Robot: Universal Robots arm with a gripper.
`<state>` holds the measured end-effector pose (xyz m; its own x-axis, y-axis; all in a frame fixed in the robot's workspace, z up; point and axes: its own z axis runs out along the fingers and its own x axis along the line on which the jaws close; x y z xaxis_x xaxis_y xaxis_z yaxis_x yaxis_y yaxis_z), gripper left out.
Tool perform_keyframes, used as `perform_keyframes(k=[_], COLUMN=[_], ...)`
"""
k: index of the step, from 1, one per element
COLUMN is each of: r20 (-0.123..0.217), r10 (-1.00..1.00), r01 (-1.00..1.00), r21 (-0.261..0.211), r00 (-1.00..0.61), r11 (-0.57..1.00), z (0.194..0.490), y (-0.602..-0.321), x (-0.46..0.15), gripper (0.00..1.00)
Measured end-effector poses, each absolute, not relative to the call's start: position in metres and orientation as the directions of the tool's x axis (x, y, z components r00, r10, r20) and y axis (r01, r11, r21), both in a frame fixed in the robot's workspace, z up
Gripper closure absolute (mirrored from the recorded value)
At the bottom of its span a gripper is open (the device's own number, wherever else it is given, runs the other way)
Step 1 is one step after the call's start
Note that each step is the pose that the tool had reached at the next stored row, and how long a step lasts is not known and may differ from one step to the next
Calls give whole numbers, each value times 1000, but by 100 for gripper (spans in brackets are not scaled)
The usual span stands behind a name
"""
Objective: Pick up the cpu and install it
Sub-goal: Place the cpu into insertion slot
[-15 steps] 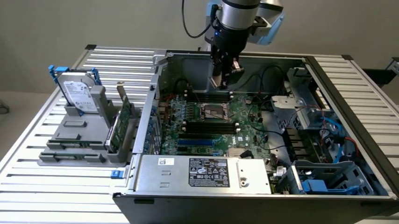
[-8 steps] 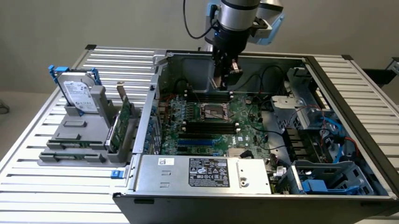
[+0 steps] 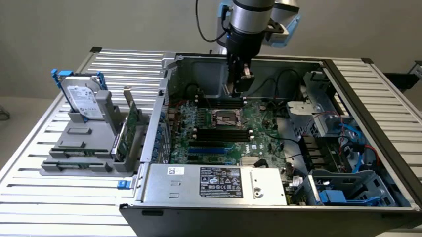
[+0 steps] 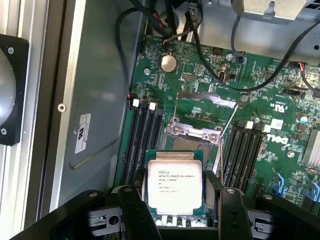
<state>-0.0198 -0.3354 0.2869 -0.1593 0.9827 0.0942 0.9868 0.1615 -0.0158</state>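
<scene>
Silver-topped cpu (image 4: 175, 184), green rim and printed side facing the wrist camera, sits between the two black fingers (image 4: 132, 205) of the gripper (image 3: 238, 81). The fingers pinch it by two opposite edges. It is held flat, up off the board and not seated.

In the exterior view the arm comes down from the top into the open computer case (image 3: 158, 98). The gripper hangs above the green motherboard (image 3: 264, 138), just on the far side of the cpu socket (image 3: 228, 118). In the wrist view the socket is open, with a bare metal frame and a thin wire lever (image 4: 227, 127) standing up beside it. The held cpu overlaps one edge of the socket. Black memory slots (image 4: 145, 140) run along both sides of the socket, and a coin battery (image 4: 168, 63) lies farther off on the board.

A grey power supply (image 3: 218, 183) with a black label fills the near side of the case.

At the exterior view's left, outside the case, a grey holder (image 3: 79, 148) on the slatted metal table (image 3: 53, 207) carries a hard drive (image 3: 82, 96) with a blue bracket, standing upright. Green circuit cards (image 3: 132, 118) stand near the case wall.
</scene>
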Motion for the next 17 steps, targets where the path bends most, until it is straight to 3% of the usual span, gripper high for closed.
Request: perform_keyframes(k=[17], r20=[92], r10=[996], r01=[1000], r21=[-16], r00=[-2], r11=[3], z=[272], y=[-335], x=[-31], gripper=[45])
